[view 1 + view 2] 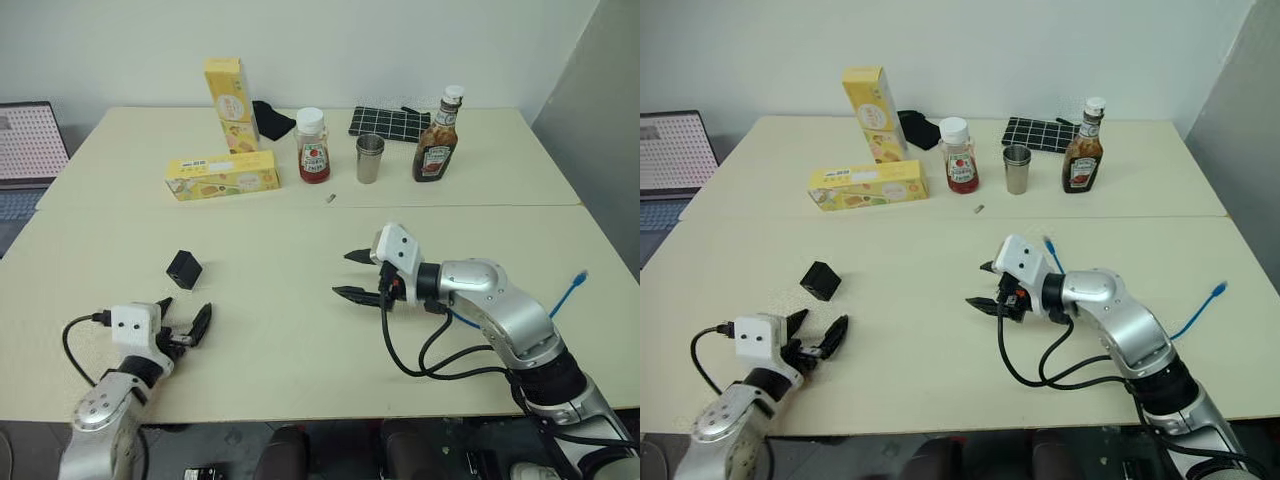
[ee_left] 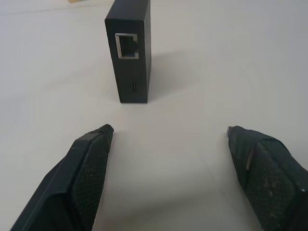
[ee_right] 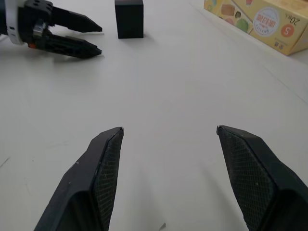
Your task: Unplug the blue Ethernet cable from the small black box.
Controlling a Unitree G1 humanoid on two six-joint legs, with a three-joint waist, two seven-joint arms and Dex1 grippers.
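1. The left gripper (image 1: 185, 318) hovers low over the table (image 1: 290, 300) near its front edge, its two black fingers (image 2: 86, 168) spread wide apart with nothing between them.
2. The small black box (image 1: 184, 267) stands on the table at about 12 o'clock from the left gripper, near but not touching it. In the left wrist view its port faces the fingers and holds no plug.
3. The right gripper (image 1: 350, 274) hangs above the middle of the table, pointing toward the robot's left, fingers (image 3: 103, 168) parted and holding nothing.
4. The box lies well apart from the right gripper, at about 9 o'clock of it.
5. The blue Ethernet cable (image 1: 1200, 310) runs by the right arm, at about 3 o'clock from the right gripper; one plug end sticks up near the table's right edge, another bit of blue shows just behind the right wrist (image 1: 1051, 250).
6. At 12 o'clock, far across the table, stand two yellow cartons (image 1: 222, 176), a red-labelled bottle (image 1: 312, 146), a metal cup (image 1: 370, 159), a ketchup bottle (image 1: 437, 138) and a black grid mat (image 1: 388, 123).
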